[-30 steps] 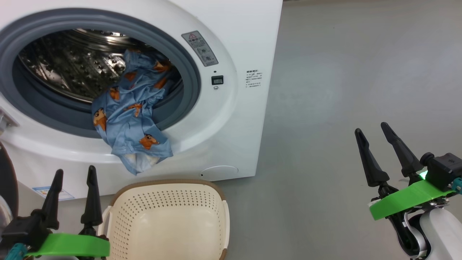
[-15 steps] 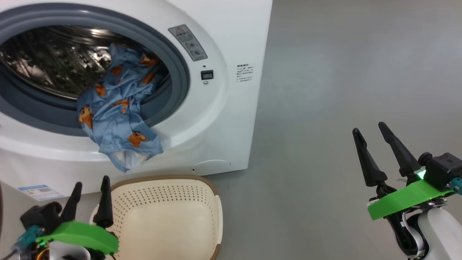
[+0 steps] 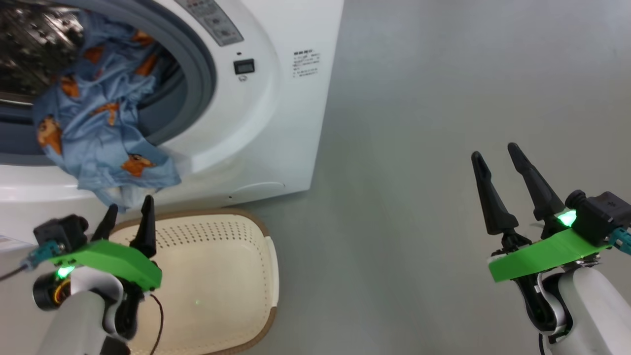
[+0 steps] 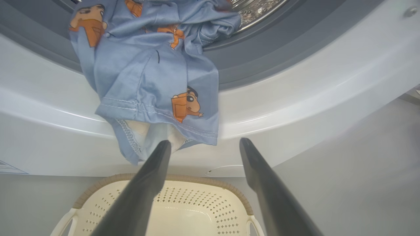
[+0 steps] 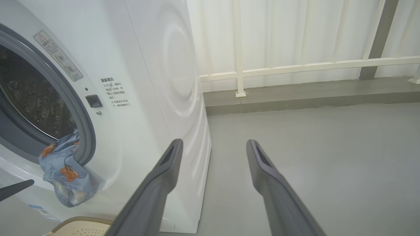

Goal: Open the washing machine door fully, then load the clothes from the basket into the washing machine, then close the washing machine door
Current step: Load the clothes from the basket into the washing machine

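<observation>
Washing machine is the landmark. Clothes: blue cartoon-boy-print bundle, half in the steel drum, draped over the grey gasket and the machine's white front lip, lower end hanging down the front panel. Basket sits on the grey floor right in front of the machine, under the hanging hem, its perforated inside showing.

Left pincer: wide, nothing between the fingers, over the basket's machine-side rim, tips just below the hem. Right pincer: wide, holding nothing, well apart from the machine, out over the floor beyond its right corner.

Left wrist view gives the close-up: stitched hem, cream-white lining poking out at the bottom, one finger's tip overlapping that lining; touching or just in front, cannot tell.

Right wrist view adds the machine's side panel, a pale railing along the wall behind it, the warning sticker and a small dark square right of the opening, plus one dark fingertip of the left pincer low in front of the machine.
</observation>
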You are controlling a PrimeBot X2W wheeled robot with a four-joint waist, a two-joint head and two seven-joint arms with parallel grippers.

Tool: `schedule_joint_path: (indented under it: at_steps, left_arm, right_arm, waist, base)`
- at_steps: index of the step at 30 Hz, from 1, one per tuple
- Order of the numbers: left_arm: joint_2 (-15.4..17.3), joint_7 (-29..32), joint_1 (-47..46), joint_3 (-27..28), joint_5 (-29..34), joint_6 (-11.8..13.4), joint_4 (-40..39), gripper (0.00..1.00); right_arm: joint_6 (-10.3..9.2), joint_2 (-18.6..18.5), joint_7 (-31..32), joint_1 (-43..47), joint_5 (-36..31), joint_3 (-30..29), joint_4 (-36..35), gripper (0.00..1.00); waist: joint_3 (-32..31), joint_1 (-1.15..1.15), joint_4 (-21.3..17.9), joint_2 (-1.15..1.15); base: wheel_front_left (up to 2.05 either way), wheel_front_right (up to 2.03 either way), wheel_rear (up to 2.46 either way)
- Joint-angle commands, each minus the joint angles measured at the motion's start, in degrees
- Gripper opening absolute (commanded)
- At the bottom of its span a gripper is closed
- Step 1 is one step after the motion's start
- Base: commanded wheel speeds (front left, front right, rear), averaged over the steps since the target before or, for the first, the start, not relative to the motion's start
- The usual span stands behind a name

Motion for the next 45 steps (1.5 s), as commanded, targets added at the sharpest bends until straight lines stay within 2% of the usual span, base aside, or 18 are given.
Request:
schedule_joint_path:
  at_steps: [1, 14, 22, 26, 27, 31, 33, 34, 45]
  left_arm:
    - [2.41, 0.01, -2.76, 0.8, -1.02, -0.18, 0.67, 1.0]
    - [6.58, -1.14, -13.8, -1.34, -8.94, -0.19, 12.21, 1.0]
    - [9.2, -1.35, -19.15, -0.28, -11.31, -0.19, 18.43, 1.0]
    - [10.17, -3.71, -21.69, 0.88, -11.93, 0.48, 21.55, 1.0]
    - [10.81, -5.49, -22.61, 1.54, -11.97, 1.62, 22.7, 0.95]
    - [11.32, -7.14, -23.49, 1.83, -11.55, 2.84, 24.73, 0.69]
    - [11.55, -7.76, -23.72, 1.7, -11.06, 2.8, 24.95, 0.4]
    - [11.53, -7.97, -23.76, 1.57, -10.78, 2.66, 24.91, 0.0]
    - [10.49, -8.51, -21.98, 0.1, -9.02, 0.5, 24.05, 0.0]
  right_arm:
    - [0.42, -0.02, -0.46, -1.43, -0.95, 0.61, -1.69, 1.0]
    - [0.42, 3.05, -0.46, -3.29, -2.13, 0.33, -2.63, 1.0]
    - [0.42, 4.32, -0.46, -3.94, -2.58, 0.28, -3.3, 1.0]
    - [0.42, 4.85, -0.46, -4.12, -2.88, 0.21, -3.4, 1.0]
    - [0.42, 5.0, -0.46, -4.09, -2.99, 0.1, -3.38, 1.0]
    - [0.42, 5.29, -0.46, -4.16, -3.25, -0.04, -3.19, 1.0]
    - [0.42, 5.36, -0.46, -4.44, -3.25, 0.12, -3.09, 1.0]
    - [0.42, 5.37, -0.46, -4.57, -3.27, 0.18, -3.04, 1.0]
    - [0.42, 4.77, -0.46, -5.23, -2.83, 0.66, -2.07, 1.0]
  waist:
    - [4.65, -0.01, -2.99, 0.0]
    - [10.98, -0.01, -7.9, 0.0]
    - [13.98, -0.01, -9.12, 0.0]
    - [14.88, -0.01, -9.2, 0.0]
    - [15.13, -0.01, -9.09, 0.0]
    - [15.33, -0.01, -8.56, 0.0]
    - [15.33, -0.01, -8.25, 0.0]
    - [15.3, -0.01, -8.07, 0.0]
    - [13.51, -0.01, -6.59, 0.0]
  base:
    - [0.0, 0.0, 0.0]
    - [0.0, 0.0, 0.0]
    - [0.0, 0.0, 0.0]
    - [0.0, 0.0, 0.0]
    - [0.0, 0.0, 0.0]
    - [0.0, 0.0, 0.0]
    - [0.0, 0.0, 0.0]
    - [0.0, 0.0, 0.0]
    - [0.0, 0.0, 0.0]
